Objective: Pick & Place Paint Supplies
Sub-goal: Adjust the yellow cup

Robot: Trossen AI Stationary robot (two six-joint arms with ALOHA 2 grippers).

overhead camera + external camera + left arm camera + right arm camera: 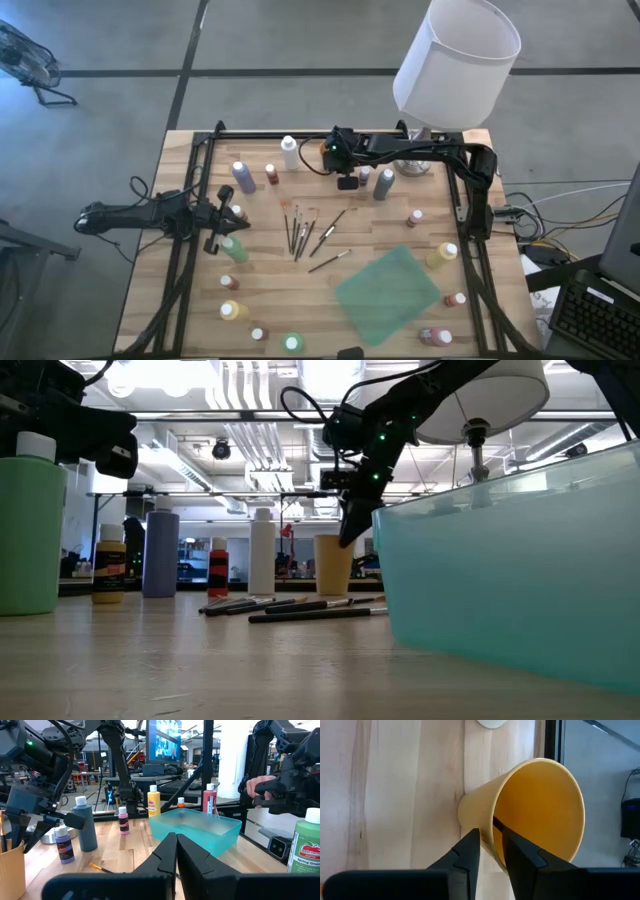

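Teal translucent tray (500,580) sits at 5 o'clock on the wooden surface (380,235). Thin dark-handled brushes (305,232) lie loose at centre: light, stiff, likely to roll, best pinched mid-handle. The right claw (490,834) hangs over a yellow tapered cup (540,805) at 12 o'clock; I cannot tell its grip. The left claw (175,837), closed and empty, waits at 9.

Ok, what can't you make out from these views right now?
- High view: the right gripper covers the yellow cup, so its contents don't show there.
- Low view: the teal bin blocks everything behind it on that side.
- High view: the lamp shade hides whatever stands beneath it.
- Left wrist view: the green bottle is cut off by the edge; the left gripper, shut, fills the foreground.
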